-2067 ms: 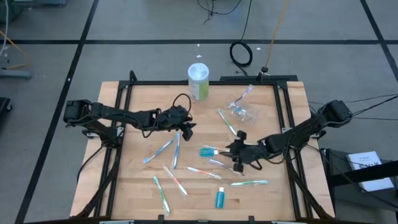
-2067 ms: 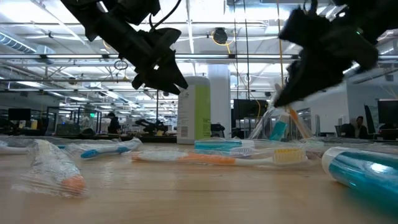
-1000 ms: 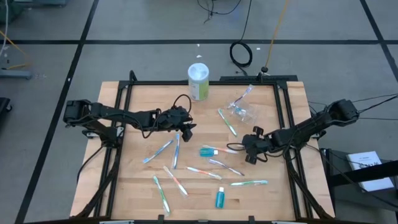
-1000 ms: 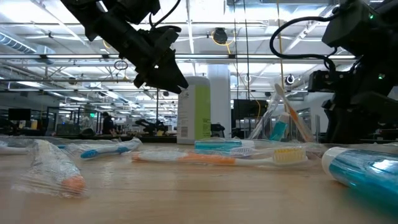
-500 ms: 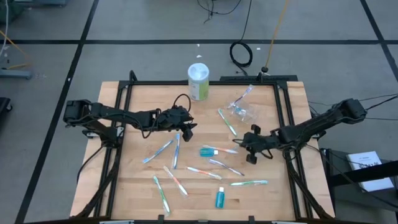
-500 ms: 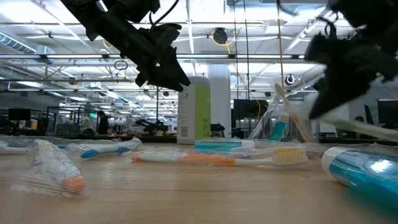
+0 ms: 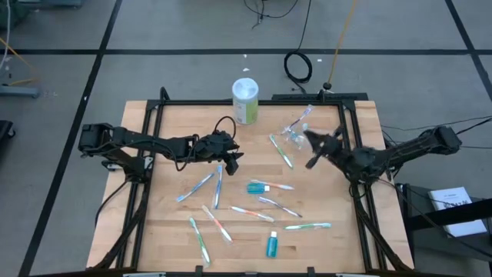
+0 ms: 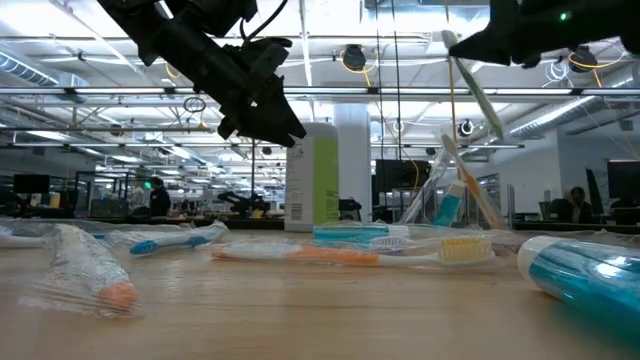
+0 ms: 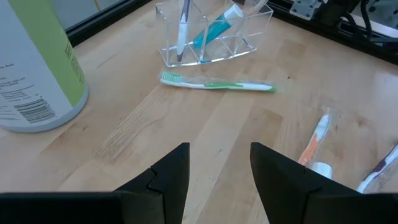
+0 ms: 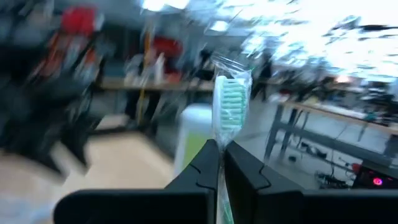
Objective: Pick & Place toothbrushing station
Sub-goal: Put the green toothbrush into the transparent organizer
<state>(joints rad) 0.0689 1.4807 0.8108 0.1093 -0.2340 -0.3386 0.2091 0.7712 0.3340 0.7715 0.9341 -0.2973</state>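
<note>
The clear cup stands at the table's far right with a brush and a teal tube in it. Several wrapped toothbrushes and a teal tube lie flat on the wood. My right gripper hovers high, just to the near side of the cup, shut on a green-bristled toothbrush. My left gripper hangs open above the table's middle left, with nothing between its fingers. My right gripper pinches the wrapped toothbrush between its two fingers just below the head. The bristled head sticks out past the fingertips, and the handle runs back between the fingers. In the low view the brush slants down from the gripper, lifted clear of the table.
A tall white-and-green canister stands at the far edge, left of the cup. A green toothbrush lies just in front of the cup. A black frame borders the tabletop. Bare wood shows at the near left and the far left.
My right gripper has risen from low over the table by the teal tube and gone toward the far edge and the cup. It has tipped from pointing down to about level. The toothbrush has come up with it, clear of the table.
</note>
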